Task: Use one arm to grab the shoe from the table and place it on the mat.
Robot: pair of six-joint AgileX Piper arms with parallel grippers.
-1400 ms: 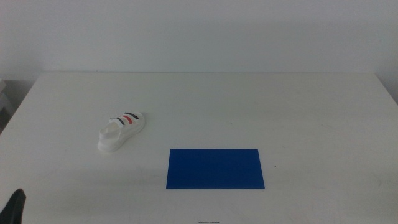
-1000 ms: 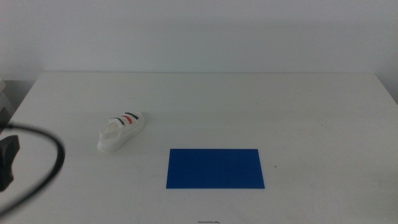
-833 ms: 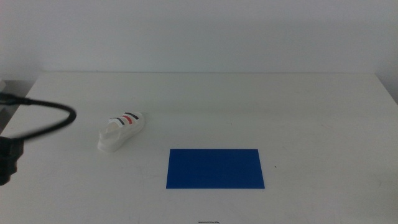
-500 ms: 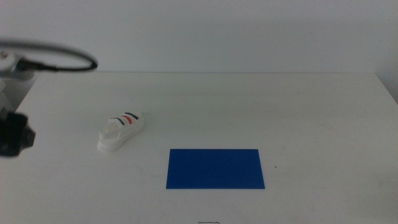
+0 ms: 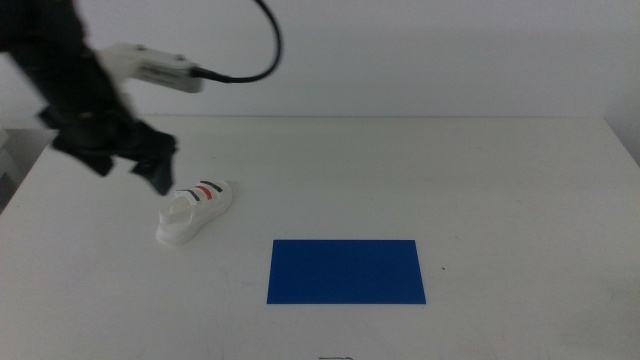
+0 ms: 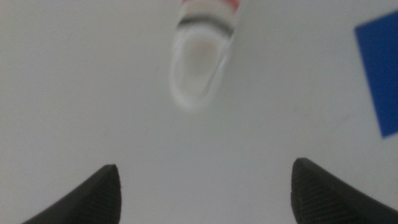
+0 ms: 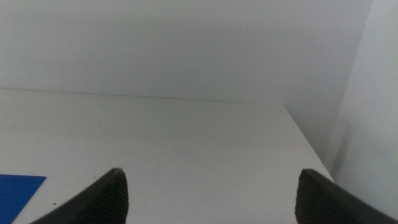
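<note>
- Now swung in from the left edge of the middle view, where half a second ago only a sliver showed: the left arm (image 5: pixel 80 90), dark and blurred with motion, hanging over the table (image 5: pixel 480 180) just beside the shoe.
- Left tool (image 5: pixel 150 165) just above and behind the shoe (image 5: pixel 195 210), not touching it; in the left wrist view, jaws spread wide with the shoe (image 6: pixel 202 62) lying ahead between them, nothing gripped.
- Shoe unmoved from the earlier frames, on the table's left half, well apart from the mat (image 5: pixel 346 270).
- Mat bare, a corner (image 6: pixel 379 74) showing in the left wrist view.
- Means, by judgement: approach nearly over, descent and closing round the shoe next; carrying not begun.
- Right tool (image 7: pixel 211 199) waiting off to the right, jaws apart, empty.
</note>
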